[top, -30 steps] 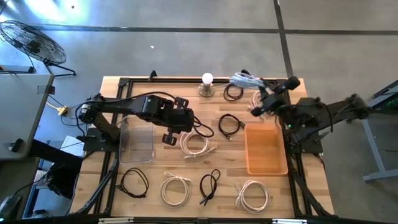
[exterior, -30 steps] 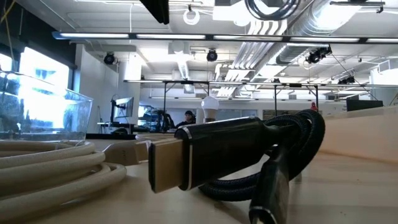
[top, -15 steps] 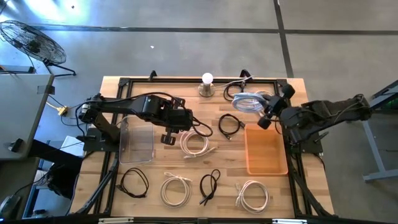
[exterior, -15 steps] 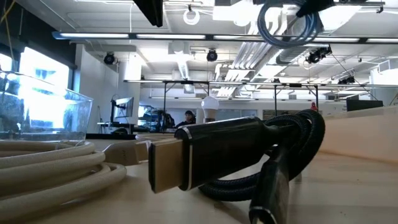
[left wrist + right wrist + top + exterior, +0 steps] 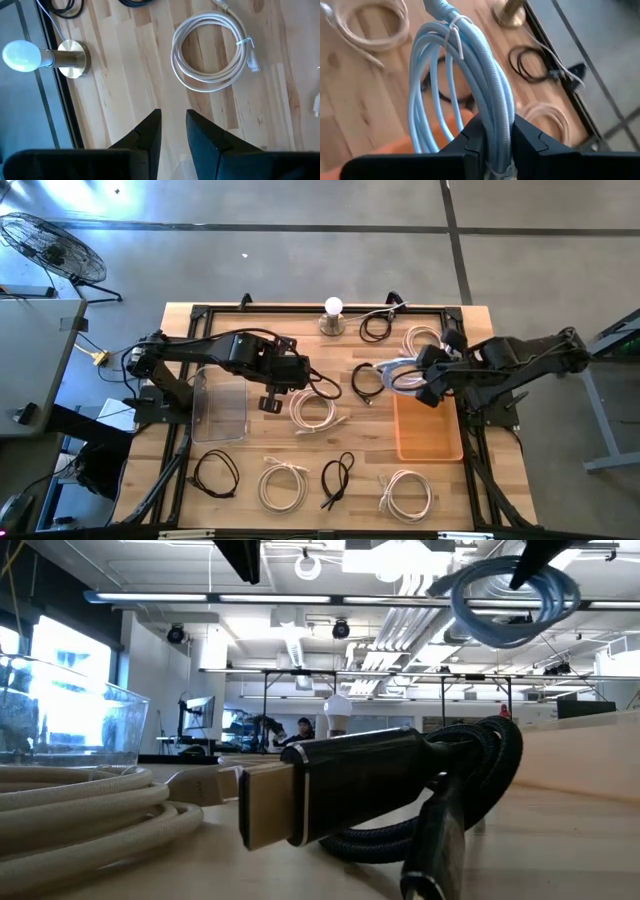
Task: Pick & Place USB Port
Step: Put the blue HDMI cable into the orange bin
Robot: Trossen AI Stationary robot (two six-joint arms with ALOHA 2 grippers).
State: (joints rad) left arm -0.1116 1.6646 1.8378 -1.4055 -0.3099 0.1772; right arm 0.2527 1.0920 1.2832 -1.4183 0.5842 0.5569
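On grey concrete floor, a standing fan [image 5: 52, 247] sits far left of the pale wood-plank tabletop [image 5: 180, 320]; over the tabletop's left half, beside a clear bin [image 5: 220, 405], the left pincer [image 5: 271, 402] hovers with its fingers slightly parted, empty, near a white coiled cable [image 5: 313, 411]. Along the back edge stand a brass-based bulb lamp [image 5: 333, 317] and a black cable coil [image 5: 376, 328], while 4 more coils line the front edge. On the right, the right pincer [image 5: 432, 383] is clenched on the light-blue cable coil [image 5: 398, 370], held in the air just at the orange tray's [image 5: 428, 435] back-left corner; the low view shows a bright workshop with ceiling ducts behind.
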